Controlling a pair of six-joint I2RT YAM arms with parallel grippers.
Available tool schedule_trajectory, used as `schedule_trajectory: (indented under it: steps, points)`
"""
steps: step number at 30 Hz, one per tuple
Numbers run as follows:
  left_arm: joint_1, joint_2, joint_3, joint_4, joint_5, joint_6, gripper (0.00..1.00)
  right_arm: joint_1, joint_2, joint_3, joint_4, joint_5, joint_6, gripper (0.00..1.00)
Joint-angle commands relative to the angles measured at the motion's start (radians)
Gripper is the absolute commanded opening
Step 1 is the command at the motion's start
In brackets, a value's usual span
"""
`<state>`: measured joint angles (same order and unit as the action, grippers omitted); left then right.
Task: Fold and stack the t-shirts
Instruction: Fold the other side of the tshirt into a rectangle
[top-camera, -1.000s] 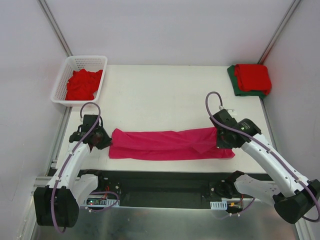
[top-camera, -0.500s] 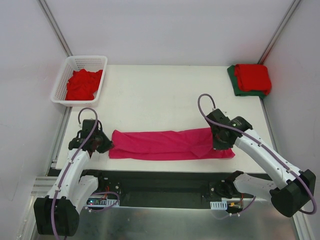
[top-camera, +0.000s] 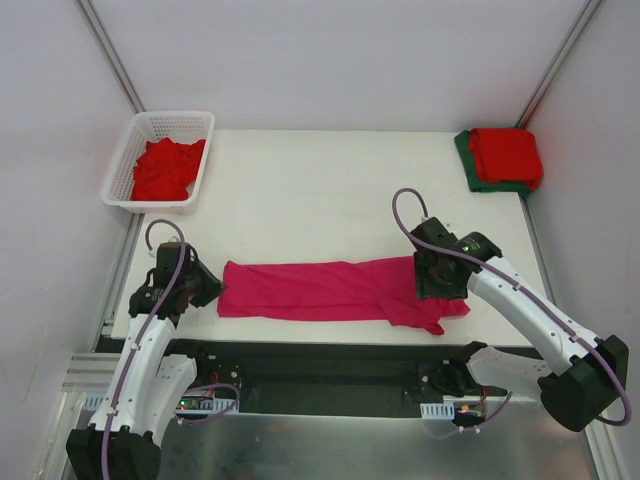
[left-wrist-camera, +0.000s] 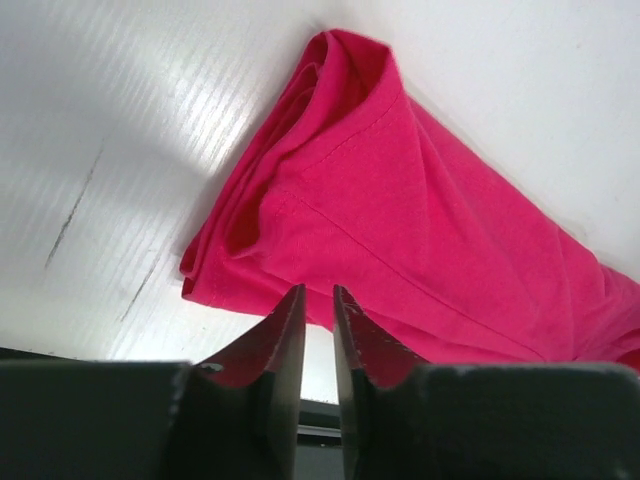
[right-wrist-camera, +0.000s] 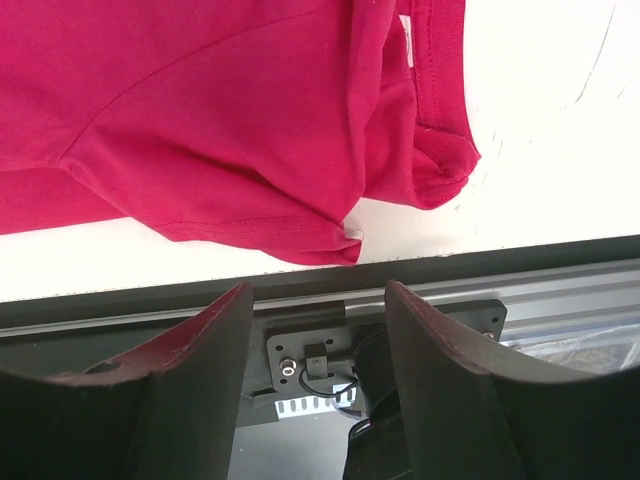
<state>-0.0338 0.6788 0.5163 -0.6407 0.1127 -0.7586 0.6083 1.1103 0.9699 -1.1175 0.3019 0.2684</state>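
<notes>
A magenta-pink t-shirt (top-camera: 320, 290) lies folded into a long strip along the table's near edge. In the left wrist view its left end (left-wrist-camera: 420, 220) lies just past my left gripper (left-wrist-camera: 318, 296). The jaws stand a narrow gap apart with no cloth between them. My left gripper (top-camera: 210, 289) sits at the strip's left tip. My right gripper (top-camera: 432, 290) hovers over the right end, wide open and empty. Below it the shirt (right-wrist-camera: 220, 120) shows a small white neck label (right-wrist-camera: 406, 42). A folded red t-shirt (top-camera: 506, 154) rests on a dark green one (top-camera: 467, 160) at the back right.
A white lattice basket (top-camera: 176, 118) at the back left holds crumpled red t-shirts (top-camera: 165, 168). The table's front edge and black rail (right-wrist-camera: 420, 275) lie just in front of the right gripper. Bare white table (top-camera: 320, 195) spans the middle.
My right gripper has opened and let go of the shirt's right end, which now bunches with a flap toward the front edge. My left gripper has parted slightly and drawn back to the left.
</notes>
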Motion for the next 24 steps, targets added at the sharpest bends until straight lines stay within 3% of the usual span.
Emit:
schedule_trajectory:
  steps: [1, 12, 22, 24]
  points:
    - [-0.009, -0.036, 0.099, -0.06, -0.05, -0.004, 0.21, 0.007, -0.004, 0.016, 0.014, 0.019, 0.002, 0.59]
    - [-0.009, 0.002, 0.105, -0.008, -0.054, 0.027, 0.2, 0.021, 0.013, 0.003, 0.133, -0.02, -0.018, 0.56]
    - [-0.02, -0.011, 0.051, 0.065, -0.073, 0.044, 0.21, 0.025, 0.085, -0.073, 0.475, -0.089, -0.049, 0.51]
    - [-0.025, -0.018, 0.03, 0.075, -0.071, 0.041, 0.23, 0.024, 0.14, -0.071, 0.53, -0.099, -0.054, 0.47]
